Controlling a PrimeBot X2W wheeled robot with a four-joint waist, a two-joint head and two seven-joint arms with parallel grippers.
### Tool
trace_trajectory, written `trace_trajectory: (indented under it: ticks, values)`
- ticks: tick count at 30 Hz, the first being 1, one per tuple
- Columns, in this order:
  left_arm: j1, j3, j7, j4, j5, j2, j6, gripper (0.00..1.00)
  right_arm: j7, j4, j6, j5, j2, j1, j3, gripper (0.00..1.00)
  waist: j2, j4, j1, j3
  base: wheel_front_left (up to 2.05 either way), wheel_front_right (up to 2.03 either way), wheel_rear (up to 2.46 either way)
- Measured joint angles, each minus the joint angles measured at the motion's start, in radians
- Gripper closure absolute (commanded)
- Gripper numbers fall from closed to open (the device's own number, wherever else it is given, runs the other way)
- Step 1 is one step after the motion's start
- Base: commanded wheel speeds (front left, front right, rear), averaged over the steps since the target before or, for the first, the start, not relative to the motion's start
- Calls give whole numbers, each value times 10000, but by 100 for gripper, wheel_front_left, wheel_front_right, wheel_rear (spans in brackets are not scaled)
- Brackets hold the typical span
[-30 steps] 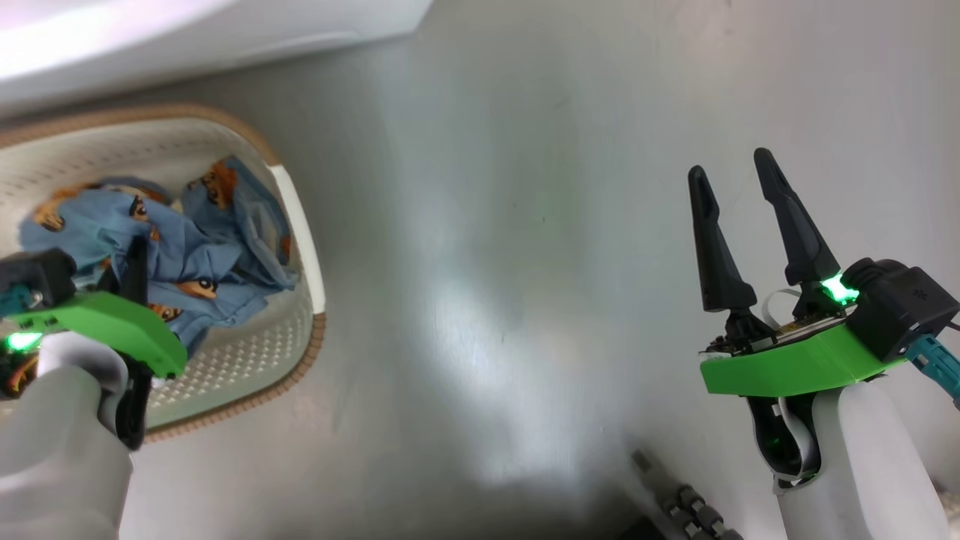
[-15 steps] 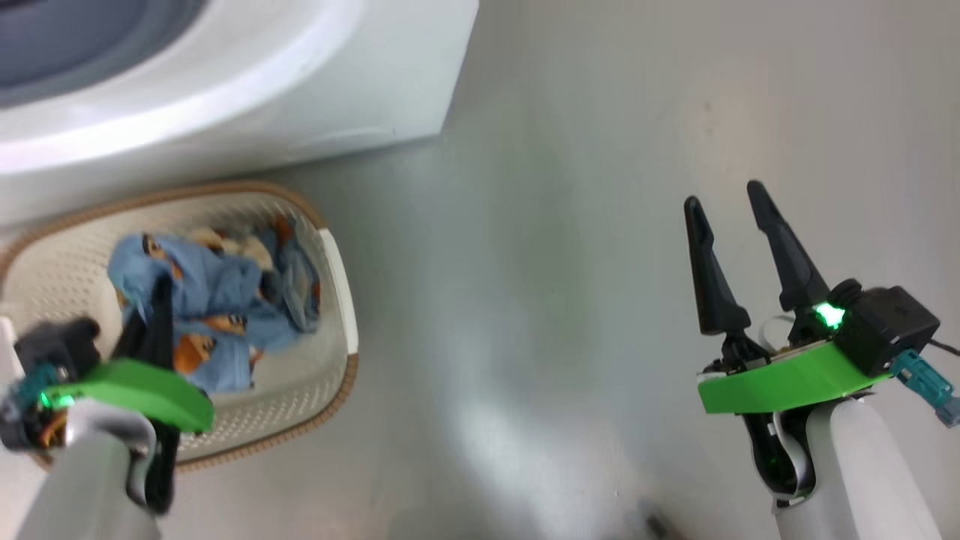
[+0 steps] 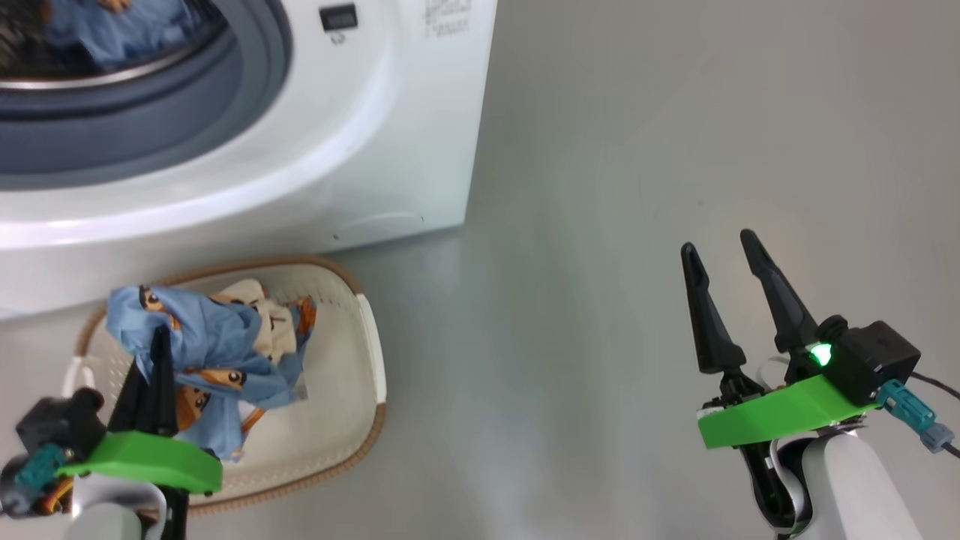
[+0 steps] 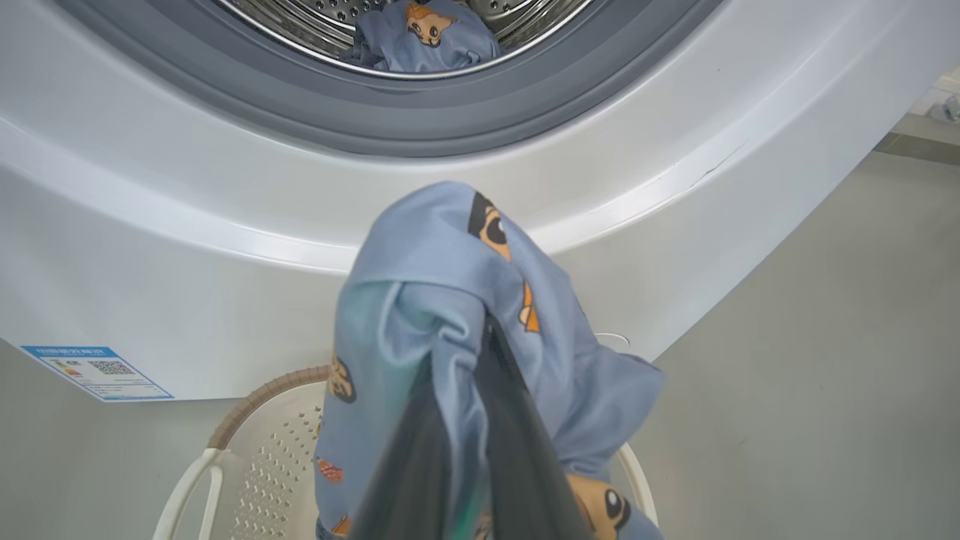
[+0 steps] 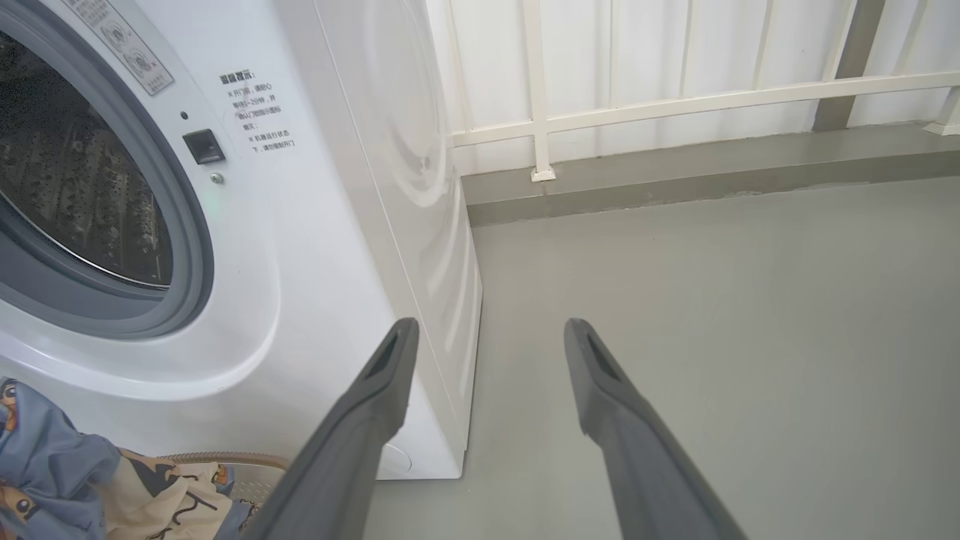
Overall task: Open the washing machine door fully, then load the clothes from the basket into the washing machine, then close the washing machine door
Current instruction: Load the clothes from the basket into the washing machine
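Over basket (image 3: 334, 420), left gripper (image 3: 159, 341) pinches clothes (image 3: 214, 345) below open washing machine (image 3: 360, 150); one garment (image 4: 420, 34) already in drum (image 4: 300, 15); right gripper (image 3: 718, 244) wide, empty; loading, closing remain.

The right gripper (image 3: 718, 244) has two long, tapering matte-black fingers (image 3: 780, 300) on a bright green wedge-shaped plate (image 3: 780, 416). At the plate's 2 o'clock sit a boxy black camera housing (image 3: 874, 360), a glowing green light (image 3: 821, 354), a teal connector (image 3: 911, 420) and a thin dark cable (image 3: 937, 385). At its 6 o'clock is the pale grey-white forearm (image 3: 855, 487). The left gripper (image 3: 159, 337) wears a matching green shroud (image 3: 146, 461) and teal plug (image 3: 36, 465).
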Motion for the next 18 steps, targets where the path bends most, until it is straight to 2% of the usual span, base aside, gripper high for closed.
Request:
trace_trajectory:
  ticks: [5,18]
  values:
    - [634,414,0,-882,508,-364,-27,100,0,117,0,-36,0,168,-36,0,0,89,0,-666,0,0,0]
    - [2037,1151,-2,-2719,1361,-894,-111,100,0,291,0,-387,2,1102,-274,0,0,413,0,-2170,0,0,0]
